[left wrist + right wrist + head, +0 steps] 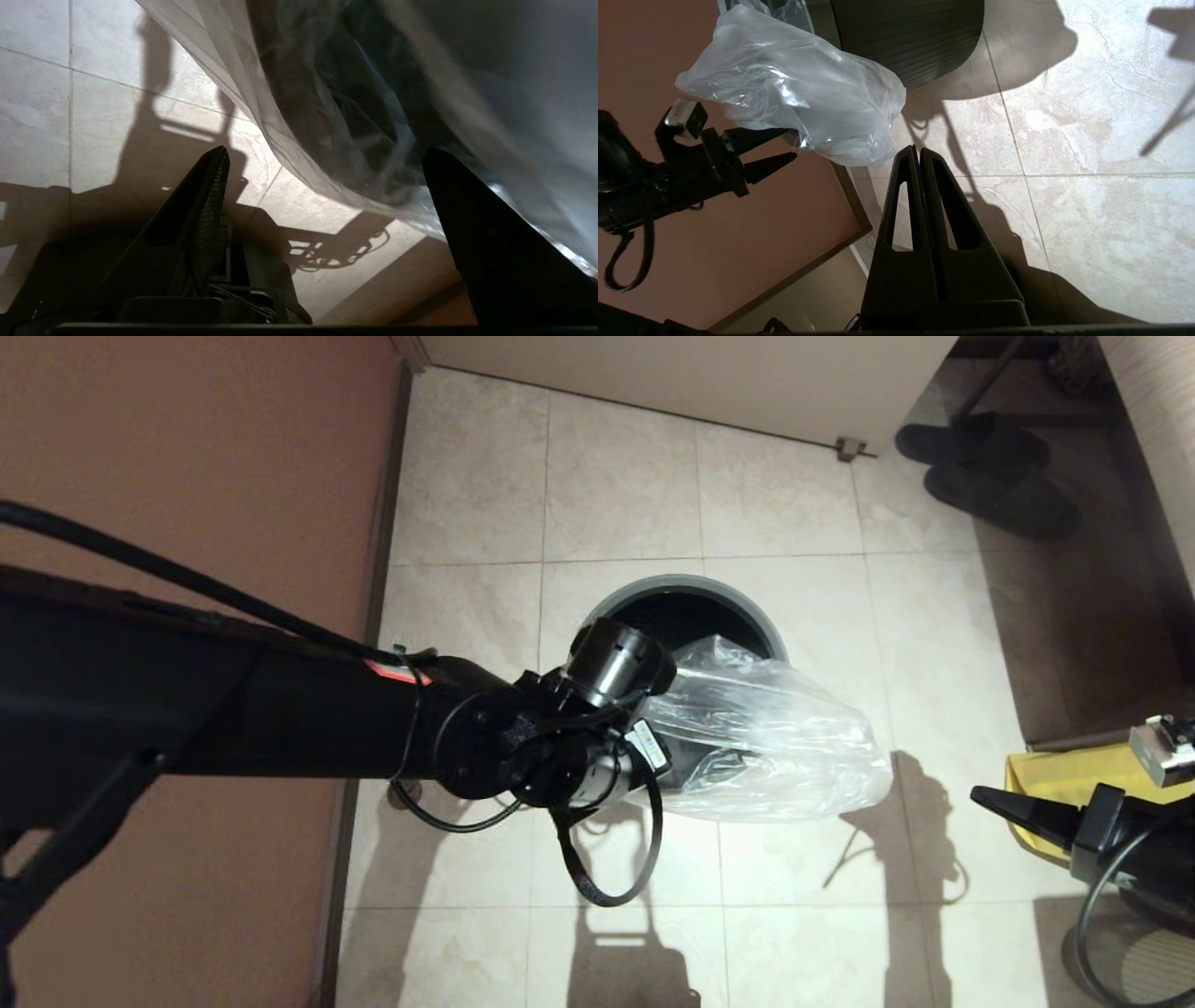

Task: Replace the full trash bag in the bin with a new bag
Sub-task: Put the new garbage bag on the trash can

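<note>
The round dark grey bin stands on the tiled floor, its ribbed side showing in the right wrist view. The new bag, clear and crinkly, hangs puffed out over the bin's near right rim. My left arm reaches across from the left; its gripper is open at the bag's lower edge. In the right wrist view the left gripper has one fingertip against the bag, with nothing clamped. My right gripper hangs shut and empty at the lower right.
A brown wall runs along the left, close to the bin. A white door with a stop closes the far side. Dark slippers lie far right. An opaque yellow bag sits beside the right arm.
</note>
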Robot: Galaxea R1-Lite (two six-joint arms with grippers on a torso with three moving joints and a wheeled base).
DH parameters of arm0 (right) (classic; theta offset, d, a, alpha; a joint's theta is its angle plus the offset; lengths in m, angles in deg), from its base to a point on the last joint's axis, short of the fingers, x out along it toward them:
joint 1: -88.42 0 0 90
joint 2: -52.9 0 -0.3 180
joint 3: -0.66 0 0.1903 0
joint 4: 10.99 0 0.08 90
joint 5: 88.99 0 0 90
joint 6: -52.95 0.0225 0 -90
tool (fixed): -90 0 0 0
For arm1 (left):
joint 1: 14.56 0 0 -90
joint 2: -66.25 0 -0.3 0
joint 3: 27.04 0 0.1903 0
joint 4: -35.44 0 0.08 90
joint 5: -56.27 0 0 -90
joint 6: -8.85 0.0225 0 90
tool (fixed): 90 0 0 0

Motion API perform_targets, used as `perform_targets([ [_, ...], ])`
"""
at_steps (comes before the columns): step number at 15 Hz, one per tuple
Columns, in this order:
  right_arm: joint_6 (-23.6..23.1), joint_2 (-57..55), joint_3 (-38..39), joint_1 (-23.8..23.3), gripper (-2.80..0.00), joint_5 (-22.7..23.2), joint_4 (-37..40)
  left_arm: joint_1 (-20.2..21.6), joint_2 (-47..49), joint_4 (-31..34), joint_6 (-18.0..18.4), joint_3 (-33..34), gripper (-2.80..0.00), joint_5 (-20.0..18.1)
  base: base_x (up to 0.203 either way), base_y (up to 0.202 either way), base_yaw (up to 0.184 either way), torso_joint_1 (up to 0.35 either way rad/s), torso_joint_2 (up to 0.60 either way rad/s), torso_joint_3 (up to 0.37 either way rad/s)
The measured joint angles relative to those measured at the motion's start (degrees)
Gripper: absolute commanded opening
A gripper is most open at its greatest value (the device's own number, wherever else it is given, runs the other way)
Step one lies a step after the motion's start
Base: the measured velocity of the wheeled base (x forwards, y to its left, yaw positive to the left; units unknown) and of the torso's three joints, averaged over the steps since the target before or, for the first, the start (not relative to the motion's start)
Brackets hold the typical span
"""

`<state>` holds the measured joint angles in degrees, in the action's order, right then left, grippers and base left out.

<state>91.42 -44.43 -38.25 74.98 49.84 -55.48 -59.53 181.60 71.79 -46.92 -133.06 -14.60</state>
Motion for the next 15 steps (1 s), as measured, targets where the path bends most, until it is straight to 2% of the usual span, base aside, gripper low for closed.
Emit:
perform_targets([
  [5, 0.0, -0.3, -0.3, 0.0, -2.8, 0.1, -0.1, 1.6, 4.6, -0.2, 0.4, -2.9, 0.0, 0.0, 0.0, 0.0, 0.0, 0.0, 0.0, 0.0],
  [6, 0.0, -0.3, -0.3, 0.0, -2.8, 0.1, -0.1, 1.8, 5.1, -0.1, 0.4, -3.6, -2.8, 0.0, 0.0, 0.0, 0.0, 0.0, 0.0, 0.0],
  [15, 0.0, 0.2, 0.0, -0.1, -2.8, 0.2, -0.1, 1.8, 6.2, 0.1, 1.6, -4.2, -2.8, 0.7, 0.0, 0.0, 0.0, 0.0, 0.0, 0.0],
])
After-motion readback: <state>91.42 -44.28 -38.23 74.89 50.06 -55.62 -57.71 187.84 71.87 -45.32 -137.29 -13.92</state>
